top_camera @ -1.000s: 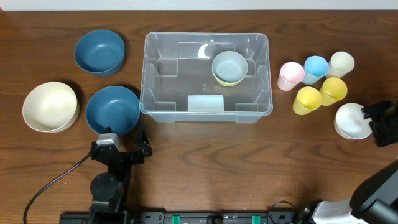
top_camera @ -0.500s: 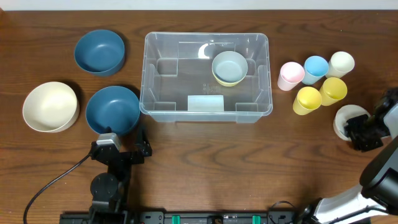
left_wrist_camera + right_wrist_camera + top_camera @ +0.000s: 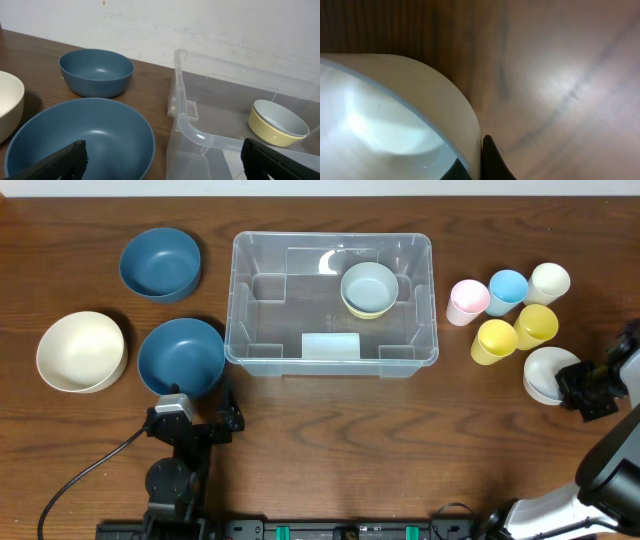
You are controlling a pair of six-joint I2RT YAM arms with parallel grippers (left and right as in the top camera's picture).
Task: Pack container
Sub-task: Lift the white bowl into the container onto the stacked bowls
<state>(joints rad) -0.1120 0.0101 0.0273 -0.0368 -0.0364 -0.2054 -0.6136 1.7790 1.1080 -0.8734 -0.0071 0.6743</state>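
The clear container (image 3: 300, 308) stands at the middle back of the table, with a pale bowl nested in a yellow bowl (image 3: 369, 288) inside it. In the left wrist view its rounded corner (image 3: 192, 131) is close ahead. A white bowl (image 3: 548, 372) sits at the far right. My right gripper (image 3: 578, 388) is shut on its rim. The right wrist view shows that rim (image 3: 395, 110) pinched in the gripper (image 3: 479, 160), one finger inside and one outside. My left gripper (image 3: 200, 408) stands open by the near blue bowl (image 3: 181, 356), holding nothing.
Another blue bowl (image 3: 160, 263) and a cream bowl (image 3: 82, 351) lie at the left. Several cups stand right of the container: pink (image 3: 467, 302), blue (image 3: 508, 290), cream (image 3: 548, 282) and two yellow (image 3: 493, 340). They are just behind the white bowl.
My right gripper came down on the white bowl and shut on its rim. The bowl has shifted a little to the left. The left arm has not moved.
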